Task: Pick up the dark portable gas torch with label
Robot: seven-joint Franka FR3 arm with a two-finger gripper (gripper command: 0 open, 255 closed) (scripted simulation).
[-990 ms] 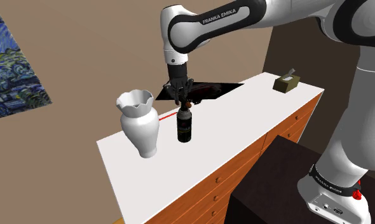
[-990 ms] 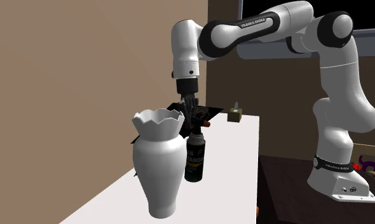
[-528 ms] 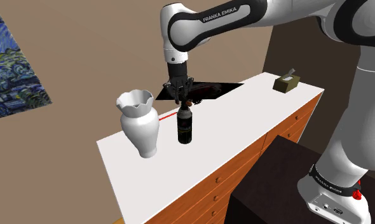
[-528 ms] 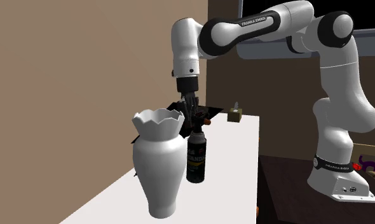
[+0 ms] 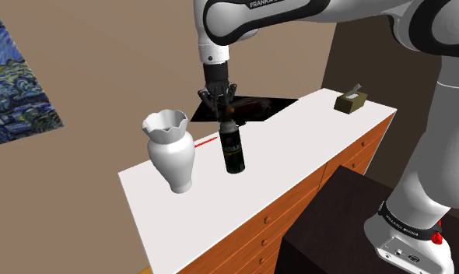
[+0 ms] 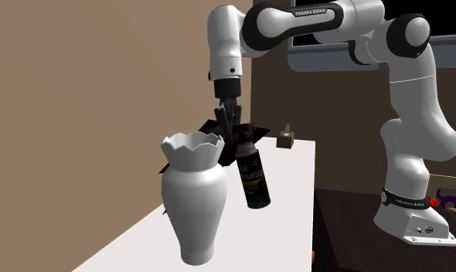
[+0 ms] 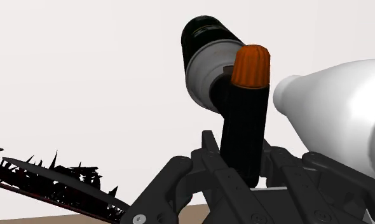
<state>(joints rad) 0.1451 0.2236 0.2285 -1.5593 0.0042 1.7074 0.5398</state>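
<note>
You're at the lift step: gripper (image 5: 225, 114) is clamped on the head of the torch (image 5: 233, 152), which hangs tilted, apparently just clear of the dresser top (image 5: 298, 148) near the vase (image 5: 172, 152); next, raise straight and slow so it can't swing or slip.

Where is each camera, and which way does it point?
Shoulder view: beside the stand, looking down across the white counter at the torch; the arm shows.
Second exterior view: off the counter's end, past the vase, facing the whole arm.
Wrist view: on the hand, looking along the gripper clasping the torch.
All three share torch and vase.
</note>
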